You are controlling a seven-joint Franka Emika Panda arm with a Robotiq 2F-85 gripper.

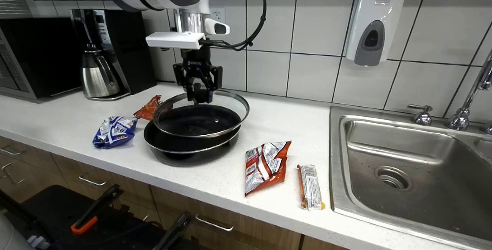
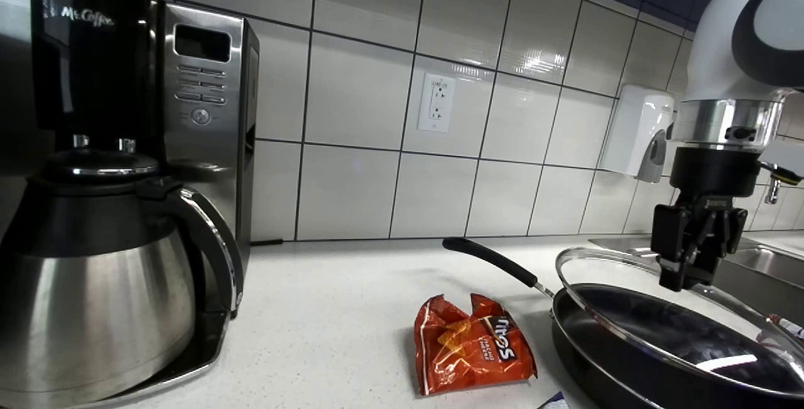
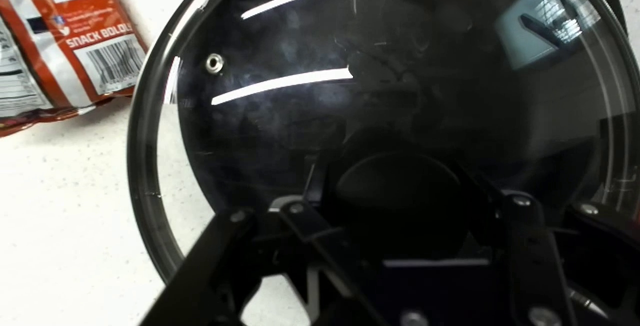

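A black knob (image 3: 395, 186) sits between the fingers (image 3: 314, 186) in the wrist view, and my gripper (image 1: 200, 95) is shut on it. The knob belongs to a round glass lid (image 1: 246, 108) with a metal rim, shown in both exterior views. Below it is a black frying pan (image 1: 153, 136), whose dark inside shows through the glass. The lid is held over the pan, its rim off-centre from the pan's rim with a gap at the near side. Whether they touch anywhere, I cannot tell. The pan's handle (image 2: 490, 259) points toward the wall.
An orange-red chip bag (image 2: 474, 349) and a blue bag (image 1: 115, 131) lie beside the pan. Across from them are a red-and-white bag (image 1: 267, 167) and a wrapped bar (image 1: 310, 186) near the sink (image 1: 336, 165). A coffee maker (image 2: 207, 95) and microwave (image 1: 42, 54) stand along the counter.
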